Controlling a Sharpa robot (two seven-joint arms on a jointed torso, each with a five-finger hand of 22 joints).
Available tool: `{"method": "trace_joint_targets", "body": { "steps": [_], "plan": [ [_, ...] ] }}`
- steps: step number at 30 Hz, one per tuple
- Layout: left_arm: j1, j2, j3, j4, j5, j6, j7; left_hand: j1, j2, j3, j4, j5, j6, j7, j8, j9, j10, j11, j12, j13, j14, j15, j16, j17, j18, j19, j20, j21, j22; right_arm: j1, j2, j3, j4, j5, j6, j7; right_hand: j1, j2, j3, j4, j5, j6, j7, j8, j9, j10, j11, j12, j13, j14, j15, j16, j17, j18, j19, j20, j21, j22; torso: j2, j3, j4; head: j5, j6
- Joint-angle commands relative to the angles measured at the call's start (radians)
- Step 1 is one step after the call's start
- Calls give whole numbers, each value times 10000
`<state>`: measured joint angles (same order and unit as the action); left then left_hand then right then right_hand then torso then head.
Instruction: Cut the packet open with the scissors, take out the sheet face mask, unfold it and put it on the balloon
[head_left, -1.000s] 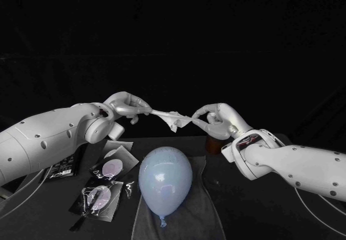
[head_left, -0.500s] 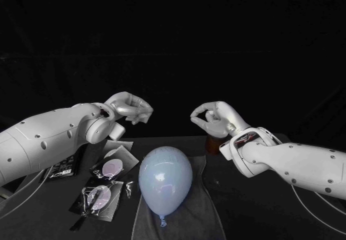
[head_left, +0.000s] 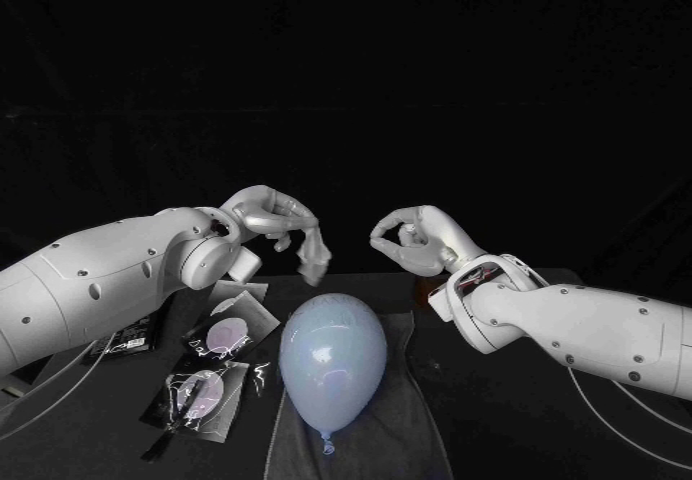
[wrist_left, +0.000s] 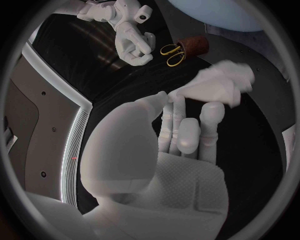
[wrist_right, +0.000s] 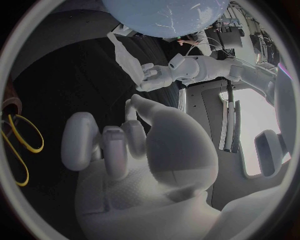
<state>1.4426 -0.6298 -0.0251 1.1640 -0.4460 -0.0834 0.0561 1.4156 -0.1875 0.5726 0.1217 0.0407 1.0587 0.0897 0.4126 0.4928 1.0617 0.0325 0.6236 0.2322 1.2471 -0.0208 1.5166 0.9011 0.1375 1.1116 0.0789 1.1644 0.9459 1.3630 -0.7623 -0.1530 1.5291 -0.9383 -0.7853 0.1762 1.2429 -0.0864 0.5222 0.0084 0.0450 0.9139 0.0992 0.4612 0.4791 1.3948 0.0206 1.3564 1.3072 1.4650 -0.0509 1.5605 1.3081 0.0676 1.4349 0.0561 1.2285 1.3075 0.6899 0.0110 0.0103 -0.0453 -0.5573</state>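
The balloon (head_left: 333, 355) lies lengthwise on a grey cloth (head_left: 397, 440) at the middle of the table (head_left: 562, 440), with its knot towards the near edge. On the table's left side, just beside the cloth, lies a clear packet (head_left: 195, 395). A second clear packet (head_left: 219, 335) lies just beyond it, and a pale packet (head_left: 242, 297) farther back, partly under the left arm. A black packet (head_left: 130, 335) lies nearer the left edge. Above the far end of the balloon, both hands are raised off the table and stand apart. The left hand (head_left: 267, 215) pinches the sheet mask (head_left: 310, 252) between its thumb and fingertips. The mask hangs down from them crumpled and only partly unfolded, clear of the balloon. The right hand (head_left: 411, 238) has its fingers curled in, with the thumb tip meeting a fingertip, and nothing can be seen in them. Behind the right arm, towards the table's far edge, a brown cup (wrist_left: 190, 45) stands upright with the yellow-handled scissors (wrist_left: 172, 52) sticking out of it.
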Motion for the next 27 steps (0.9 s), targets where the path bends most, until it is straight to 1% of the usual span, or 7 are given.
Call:
{"method": "trace_joint_targets", "body": {
  "steps": [1, 2, 6, 9, 18, 21, 27],
  "plan": [
    [16, 15, 10, 91, 281, -97, -66, 88, 0, 57, 12, 69, 64, -10, 33, 372, 62, -2, -70, -10, 85, -5, 40, 8, 10, 77, 25, 66, 17, -2, 175, 4, -118, 8, 461, -294, -183, -270, -192, 64, 31, -293, 171, -320, -208, -248, 136, -255, 8, 945, 150, -37, 2130, 40, -118, 49, -153, 1275, -3, 11, 10, -26, 11],
    [16, 12, 10, 130, 309, -105, -82, 87, -1, 58, 14, 69, 64, -11, 33, 374, 64, -3, -70, -11, 97, -6, 41, 31, 7, 90, 25, 77, 35, -8, 250, 2, -166, 11, 513, -326, -215, -343, -254, 74, 30, -368, 218, -398, -251, -325, 178, -336, -71, 945, 184, -38, 2130, 50, -148, 73, -221, 1251, -6, 11, 8, -35, 9],
    [16, 8, 10, 271, 378, -107, -123, 84, 0, 60, 16, 69, 63, -11, 34, 378, 71, -4, -70, -12, 98, -6, 41, 28, 2, 109, 24, 93, 58, -42, 488, -3, -304, -4, 618, -435, -271, -459, -455, 149, 32, -522, 370, -664, -415, -524, 321, -519, -239, 933, 317, -53, 2079, 77, -225, 190, -400, 1193, -4, 9, 7, -34, 18],
    [16, 22, 10, 379, 419, -126, -170, 78, -1, 62, 21, 69, 63, -13, 34, 385, 80, -5, -70, -13, 103, -7, 40, 30, 0, 117, 23, 100, 67, -93, 784, -6, -471, -88, 656, -577, -298, -505, -566, 197, 32, -567, 422, -776, -485, -572, 372, -551, -267, 928, 366, -59, 2062, 89, -250, 243, -464, 1174, 1, 6, 0, -25, 31],
    [14, 55, 4, 419, 454, -361, -297, 73, -2, 68, 27, 70, 63, -17, 35, 397, 96, -8, -71, -16, 112, -9, 40, 35, -10, 156, 21, 134, 116, -190, 1395, -7, -886, -414, 679, -1113, -325, -558, -710, 260, 31, -590, 463, -893, -561, -591, 415, -550, -263, 922, 409, -66, 2036, 110, -275, 299, -542, 1151, 5, 2, 10, -62, 29],
    [12, 69, 0, 456, 526, -389, -313, 67, -3, 73, 32, 69, 62, -19, 36, 406, 108, -10, -72, -18, 120, -11, 40, 39, -10, 165, 19, 141, 123, -238, 1522, -8, -993, -482, 728, -1260, -376, -644, -856, 318, 31, -627, 492, -981, -614, -655, 444, -601, -314, 920, 435, -68, 2031, 121, -288, 335, -584, 1140, 8, 1, 2, -62, 16],
    [10, 88, -16, 600, 683, -344, -347, 67, -3, 73, 32, 69, 62, -19, 36, 406, 108, -10, -72, -18, 120, -11, 40, 39, -10, 165, 19, 141, 123, -344, 1725, -8, -1134, -530, 786, -1354, -425, -707, -1017, 395, 30, -623, 506, -1042, -654, -679, 463, -604, -317, 917, 456, -72, 2019, 137, -309, 370, -646, 1122, 2, 5, -4, -45, 2]
  ]
}}
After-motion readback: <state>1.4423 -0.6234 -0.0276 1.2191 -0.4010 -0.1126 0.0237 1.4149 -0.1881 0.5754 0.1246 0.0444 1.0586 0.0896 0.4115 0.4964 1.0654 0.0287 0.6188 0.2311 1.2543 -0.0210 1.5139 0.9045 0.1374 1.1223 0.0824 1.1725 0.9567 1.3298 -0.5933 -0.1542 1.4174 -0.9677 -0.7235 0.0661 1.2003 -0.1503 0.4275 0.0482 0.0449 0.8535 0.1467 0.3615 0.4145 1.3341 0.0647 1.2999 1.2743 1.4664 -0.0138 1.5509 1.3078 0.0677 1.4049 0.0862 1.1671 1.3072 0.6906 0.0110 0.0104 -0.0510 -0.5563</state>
